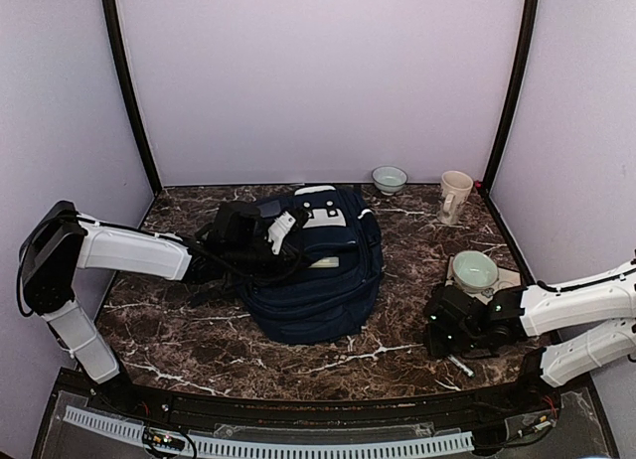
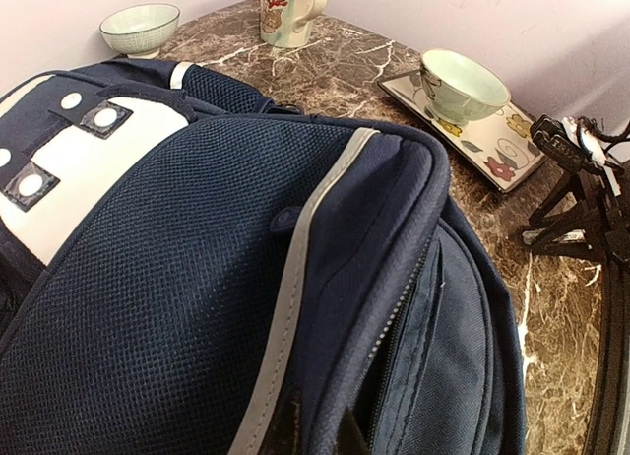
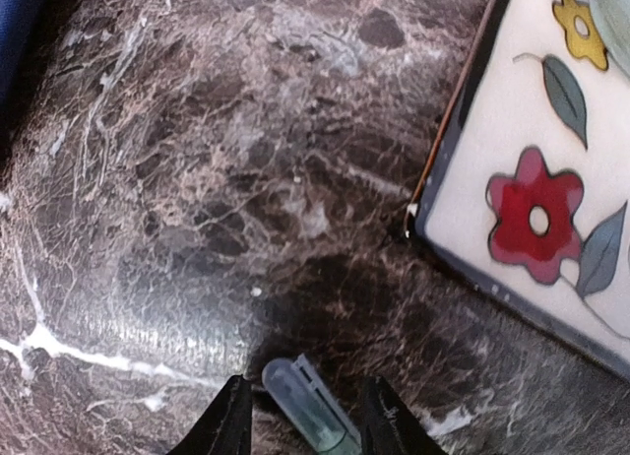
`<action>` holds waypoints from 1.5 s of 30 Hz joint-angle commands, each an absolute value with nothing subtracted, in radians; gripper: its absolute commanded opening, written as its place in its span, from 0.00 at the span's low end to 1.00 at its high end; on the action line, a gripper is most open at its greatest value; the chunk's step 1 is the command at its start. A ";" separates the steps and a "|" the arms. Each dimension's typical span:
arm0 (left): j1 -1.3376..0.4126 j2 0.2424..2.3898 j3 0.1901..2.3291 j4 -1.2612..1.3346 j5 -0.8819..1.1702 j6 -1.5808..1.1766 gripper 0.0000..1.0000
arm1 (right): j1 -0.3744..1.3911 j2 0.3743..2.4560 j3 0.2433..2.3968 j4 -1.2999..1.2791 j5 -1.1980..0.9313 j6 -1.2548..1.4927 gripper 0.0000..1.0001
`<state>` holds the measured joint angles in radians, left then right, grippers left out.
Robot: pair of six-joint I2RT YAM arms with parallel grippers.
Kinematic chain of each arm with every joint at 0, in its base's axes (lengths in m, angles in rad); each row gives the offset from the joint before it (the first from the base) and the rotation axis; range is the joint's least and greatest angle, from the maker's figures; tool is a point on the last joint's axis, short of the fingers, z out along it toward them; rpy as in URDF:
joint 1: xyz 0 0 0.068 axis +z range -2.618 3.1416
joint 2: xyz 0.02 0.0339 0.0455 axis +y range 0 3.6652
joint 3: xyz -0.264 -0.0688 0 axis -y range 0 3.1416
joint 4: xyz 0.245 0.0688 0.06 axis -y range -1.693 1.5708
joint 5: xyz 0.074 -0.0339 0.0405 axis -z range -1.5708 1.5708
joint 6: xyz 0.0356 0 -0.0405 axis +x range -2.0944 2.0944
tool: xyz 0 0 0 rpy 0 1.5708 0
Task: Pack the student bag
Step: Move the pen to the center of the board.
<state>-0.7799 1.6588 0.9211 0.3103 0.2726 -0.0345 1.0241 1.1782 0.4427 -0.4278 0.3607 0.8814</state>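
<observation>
Top view: the bag (image 1: 318,275) lies flat in the middle of the counter (image 1: 199,330). The left hand (image 1: 283,230) rests on the bag's top. The right hand (image 1: 440,332) sits low, well right of the bag, beside a tray (image 1: 502,278).

Left wrist: the left hand is pinched shut on the bag's pocket edge by the zip.

Right wrist: the right hand stands partly open, its fingers (image 3: 228,425) on either side of a small clear tube (image 3: 300,401), gripping nothing.

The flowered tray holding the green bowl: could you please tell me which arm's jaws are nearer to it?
Right. On the right arm they hang low beside the tray; on the left arm they are at the student bag.
</observation>
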 commanded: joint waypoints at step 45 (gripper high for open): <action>-0.788 1.544 0.747 0.355 0.217 -0.057 0.00 | 1.017 1.359 0.553 -0.248 0.243 0.660 0.51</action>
